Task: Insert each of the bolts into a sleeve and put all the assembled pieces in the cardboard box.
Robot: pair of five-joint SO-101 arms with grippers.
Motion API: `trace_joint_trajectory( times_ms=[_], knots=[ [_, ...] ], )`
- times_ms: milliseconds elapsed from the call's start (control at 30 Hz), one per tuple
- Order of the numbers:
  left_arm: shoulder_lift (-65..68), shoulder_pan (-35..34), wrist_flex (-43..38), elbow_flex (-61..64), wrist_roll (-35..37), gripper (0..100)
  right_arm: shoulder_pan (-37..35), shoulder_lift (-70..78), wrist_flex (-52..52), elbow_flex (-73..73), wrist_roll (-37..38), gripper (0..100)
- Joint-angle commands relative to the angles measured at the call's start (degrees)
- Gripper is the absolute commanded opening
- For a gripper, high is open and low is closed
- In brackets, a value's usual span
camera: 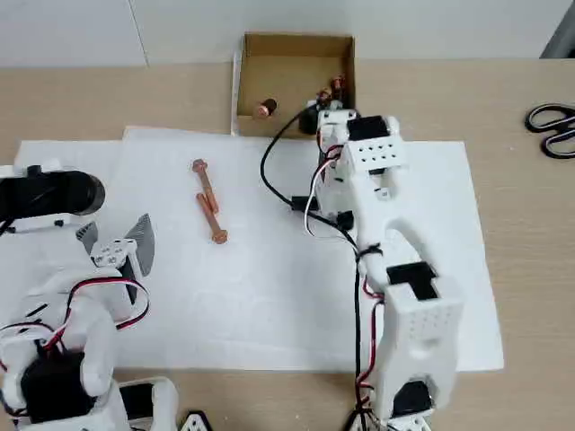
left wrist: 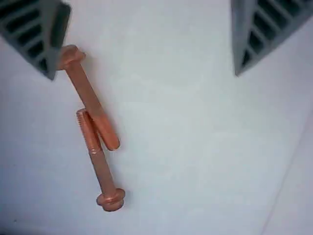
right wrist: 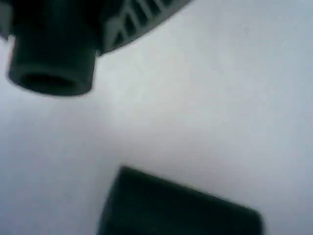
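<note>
Left gripper (left wrist: 144, 73) hangs nearest the lens, grey jaws spread wide with nothing between them, at the lower left of the high view over the white paper sheet (camera: 269, 305). Just beyond it, left of centre, lie two loose pieces: the hex-head bolt (left wrist: 88, 100) and the flange-head bolt (left wrist: 101, 171), shafts touching side by side where they overlap. Whether either wears a sleeve I cannot tell. Farther up, the right gripper (camera: 328, 106) sits at the lower right corner of the cardboard box (camera: 296, 38) at top centre; whether it holds anything cannot be told. Inside the box a copper piece (camera: 263, 109) rests at the left and a copper cluster (camera: 331, 88) shows in the right corner.

Delivery to the box looks to be the step in hand, with two bolts not yet boxed. The next pick probably calls for closing across one shaft away from the overlap, so its neighbour is not dragged along.

No brand, label or writing can be read
</note>
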Motion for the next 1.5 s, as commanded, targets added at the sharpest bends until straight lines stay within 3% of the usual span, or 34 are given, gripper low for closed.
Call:
trace_joint_trajectory(
  times_ms=[0, 133, 500, 667, 1133, 1467],
  knots=[
    [-0.5, -0.3, 0.3, -0.9, -0.3, 22, -0.3, 2.2, -0.1, -1.8, 0.8, 7.6],
    [-0.5, -0.3, 0.3, -0.9, -0.3, 22, -0.1, 4.4, 0.3, -1.8, 0.8, 15.0],
    [-0.5, -0.3, 0.3, -0.9, -0.3, 22, -0.2, 5.8, 0.4, -1.8, 0.8, 14.9],
    [-0.5, -0.3, 0.3, -0.8, -0.3, 22, -0.3, 5.8, -0.1, -1.8, 0.9, 0.0],
    [0.6, -0.1, 5.2, -5.1, -0.3, 22, 0.1, -3.0, 3.7, -2.1, 0.9, 0.4],
    [24.1, 0.2, 5.5, -14.5, -2.3, 22, 0.2, -16.4, 5.8, -1.8, 0.9, 0.4]
  ],
)
